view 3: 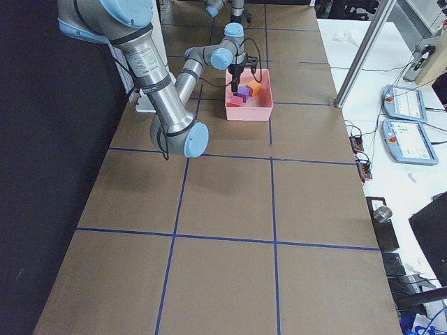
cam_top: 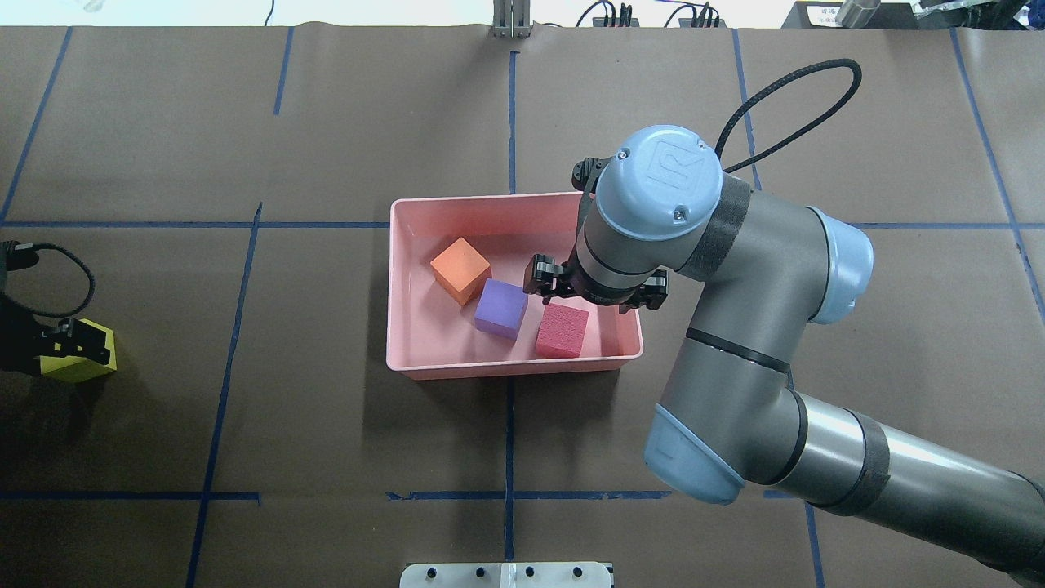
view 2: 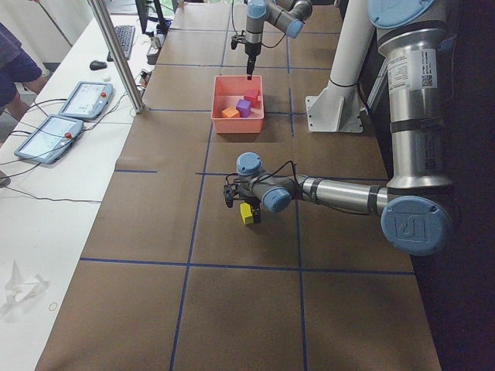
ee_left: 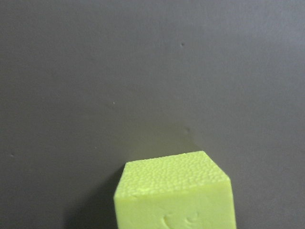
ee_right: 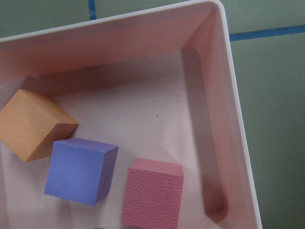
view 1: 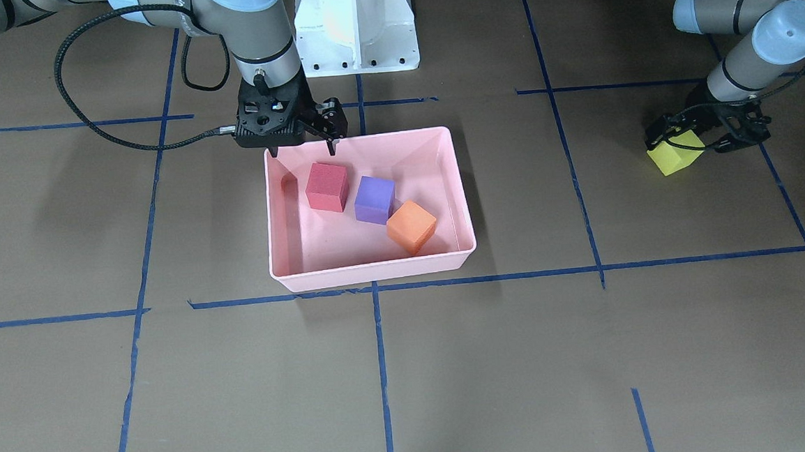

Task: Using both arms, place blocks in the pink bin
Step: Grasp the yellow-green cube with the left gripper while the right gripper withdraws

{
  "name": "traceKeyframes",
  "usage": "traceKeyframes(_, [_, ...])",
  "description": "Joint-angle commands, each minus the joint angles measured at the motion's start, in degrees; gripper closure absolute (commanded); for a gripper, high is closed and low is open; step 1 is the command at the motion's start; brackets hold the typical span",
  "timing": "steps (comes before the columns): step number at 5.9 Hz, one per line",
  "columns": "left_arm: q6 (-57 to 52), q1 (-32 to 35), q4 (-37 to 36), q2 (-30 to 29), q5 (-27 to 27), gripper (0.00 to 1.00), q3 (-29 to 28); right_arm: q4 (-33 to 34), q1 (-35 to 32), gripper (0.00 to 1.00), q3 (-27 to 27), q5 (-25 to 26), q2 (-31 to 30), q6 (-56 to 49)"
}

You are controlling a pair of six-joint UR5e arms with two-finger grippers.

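The pink bin sits mid-table. It holds the red block, the purple block and the orange block. My right gripper is open and empty, hovering over the bin's robot-side edge above the red block. My left gripper is far off to my left, open around the yellow-green block. The block is at or just above the table; I cannot tell which.
The white pedestal base stands just behind the bin on the robot's side. Blue tape lines grid the brown table. A side table with tablets and a metal post lies beyond the far edge.
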State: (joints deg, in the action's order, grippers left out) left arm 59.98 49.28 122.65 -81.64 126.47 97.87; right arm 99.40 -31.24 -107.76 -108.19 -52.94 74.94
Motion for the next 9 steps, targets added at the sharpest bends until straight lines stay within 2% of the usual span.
traceKeyframes(1, [-0.38, -0.06, 0.05, -0.71, -0.17, 0.27, -1.01, 0.00, -0.22, 0.00, -0.34, 0.00, -0.23, -0.23])
traceKeyframes(2, [-0.39, -0.06, 0.05, -0.80, -0.17, 0.44, -0.84, 0.00, -0.31, 0.00, -0.43, 0.00, -0.23, -0.32])
traceKeyframes(3, [-0.39, 0.03, 0.05, -1.50, -0.17, 0.50, 0.30, 0.00, -0.75, 0.00, -0.52, -0.09, -0.32, -0.49])
traceKeyframes(5, [-0.30, 1.69, -0.48, -5.97, -0.08, 0.50, 2.93, 0.09, -2.85, 0.00, -0.96, -0.70, -1.01, -4.44])
traceKeyframes(6, [-0.30, 2.83, -1.35, -9.64, 0.01, 0.50, 4.34, 0.09, -6.17, 0.00, -2.70, -3.23, -3.29, -9.76])
traceKeyframes(7, [0.22, 2.84, -7.97, -17.42, 0.01, 0.50, 5.31, 0.09, -11.07, 0.00, -3.33, -8.21, -5.92, -15.03])
traceKeyframes(8, [0.32, 2.58, -22.22, -28.55, 0.01, 0.50, 7.06, 0.00, -16.78, 0.00, -3.86, -12.44, -9.25, -23.87])
traceKeyframes(9, [0.40, 1.54, -31.67, -37.88, -0.51, 0.50, 7.16, 0.00, -22.49, 0.00, -4.12, -16.49, -12.59, -32.23])
